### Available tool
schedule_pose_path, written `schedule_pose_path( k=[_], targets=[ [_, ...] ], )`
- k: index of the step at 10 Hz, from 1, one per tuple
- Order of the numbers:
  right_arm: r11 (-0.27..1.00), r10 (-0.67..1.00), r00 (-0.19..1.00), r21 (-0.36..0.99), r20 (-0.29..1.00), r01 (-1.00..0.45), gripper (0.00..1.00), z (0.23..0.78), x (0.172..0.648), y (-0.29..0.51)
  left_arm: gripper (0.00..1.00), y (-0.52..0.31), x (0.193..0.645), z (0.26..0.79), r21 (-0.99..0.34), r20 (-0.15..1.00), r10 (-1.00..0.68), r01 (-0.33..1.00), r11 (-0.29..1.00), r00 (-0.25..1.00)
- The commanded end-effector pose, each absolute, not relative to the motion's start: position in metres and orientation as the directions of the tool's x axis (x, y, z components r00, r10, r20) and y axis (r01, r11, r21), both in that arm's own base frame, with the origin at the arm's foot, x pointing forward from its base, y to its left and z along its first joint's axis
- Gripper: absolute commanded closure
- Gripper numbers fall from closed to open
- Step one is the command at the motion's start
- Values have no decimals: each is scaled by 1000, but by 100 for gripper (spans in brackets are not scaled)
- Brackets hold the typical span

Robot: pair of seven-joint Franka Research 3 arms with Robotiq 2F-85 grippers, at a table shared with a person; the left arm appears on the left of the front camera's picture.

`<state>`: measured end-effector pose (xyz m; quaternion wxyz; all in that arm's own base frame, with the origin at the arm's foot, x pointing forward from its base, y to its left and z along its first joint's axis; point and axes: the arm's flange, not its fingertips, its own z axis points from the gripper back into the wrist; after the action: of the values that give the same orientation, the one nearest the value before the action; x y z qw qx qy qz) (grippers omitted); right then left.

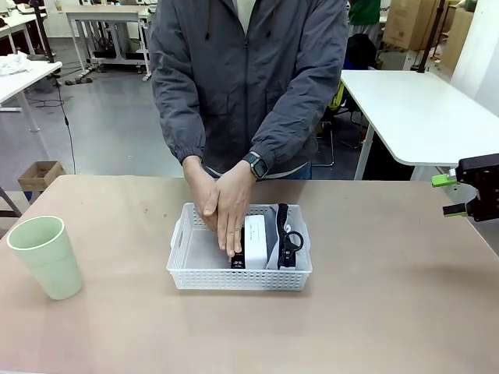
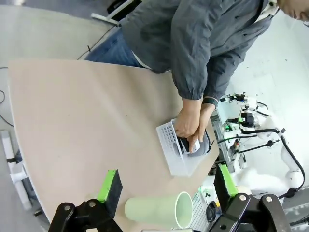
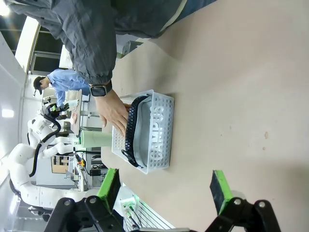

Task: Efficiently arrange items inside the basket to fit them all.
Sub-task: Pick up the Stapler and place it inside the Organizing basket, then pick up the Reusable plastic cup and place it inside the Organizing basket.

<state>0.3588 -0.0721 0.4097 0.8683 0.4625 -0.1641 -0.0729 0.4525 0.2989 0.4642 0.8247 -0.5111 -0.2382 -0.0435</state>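
The white lattice basket [image 1: 234, 279] sits mid-table. Both of the person's hands [image 1: 226, 210] are inside it, to the left of the small white box [image 1: 255, 236], with the black stapler [image 1: 237, 263] just showing under the fingertips. The grey pouch [image 1: 282, 234] with its black zipper stands on edge along the basket's right wall; its "CAMPUS" print [image 3: 157, 126] shows through the lattice. The pale green cup [image 1: 47, 255] stands upright on the table at far left, outside the basket. My left gripper [image 2: 168, 183] hangs open outside the front view. My right gripper [image 1: 446, 195] is open at the right edge, well clear of the basket [image 3: 166, 104].
Bare tan table surrounds the basket [image 2: 166, 140] on every side. A white table [image 1: 421, 109] stands behind on the right. A cardboard box [image 1: 39, 175] sits on the floor at far left. The person's watch [image 1: 256, 165] and grey jacket sleeves lean over the table's far edge.
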Motion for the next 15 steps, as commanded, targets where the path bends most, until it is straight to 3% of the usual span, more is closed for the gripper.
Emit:
schedule_pose_path(
  k=[1,15],
  targets=[
    [555,-276,935,831,223,-34,0,410,358,-72,0,291,444,484,-804,448,162,317,503,879],
    [555,-276,935,831,223,-34,0,410,358,-72,0,291,444,484,-804,448,162,317,503,879]
  ],
)
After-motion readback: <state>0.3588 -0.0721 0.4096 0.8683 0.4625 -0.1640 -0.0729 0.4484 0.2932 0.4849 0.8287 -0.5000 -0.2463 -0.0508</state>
